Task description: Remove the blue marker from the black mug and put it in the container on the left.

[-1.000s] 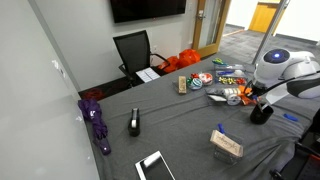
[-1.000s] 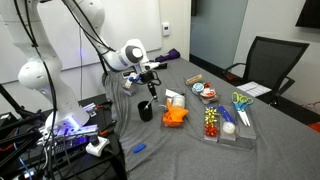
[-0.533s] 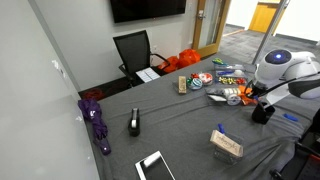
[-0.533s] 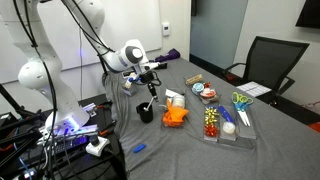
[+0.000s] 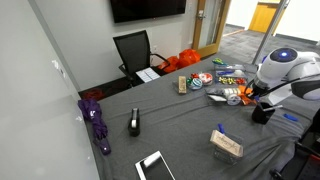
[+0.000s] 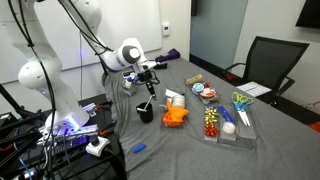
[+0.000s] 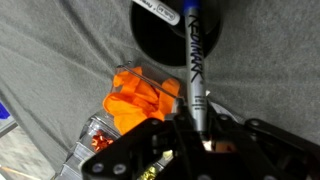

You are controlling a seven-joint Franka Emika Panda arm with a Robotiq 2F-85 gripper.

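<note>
My gripper (image 7: 197, 125) is shut on the blue marker (image 7: 194, 60), a grey barrel with a blue cap, held upright. It hangs over the open black mug (image 7: 155, 45). A second marker (image 7: 152, 8) leans inside the mug. In an exterior view the gripper (image 6: 150, 86) is above and to one side of the mug (image 6: 146, 111), and the marker's lower end (image 6: 151, 97) is at about rim height. In an exterior view the mug (image 5: 262, 114) stands by the arm, and the tan container (image 5: 226, 143) lies on the grey cloth nearer the camera.
An orange crumpled thing (image 6: 175, 117) lies right beside the mug. A tray of small items (image 6: 228, 122) is beyond it. A loose blue pen (image 6: 140, 148) lies near the table edge. A black gadget (image 5: 134, 123), a tablet (image 5: 155, 165) and a purple object (image 5: 97, 120) sit farther off.
</note>
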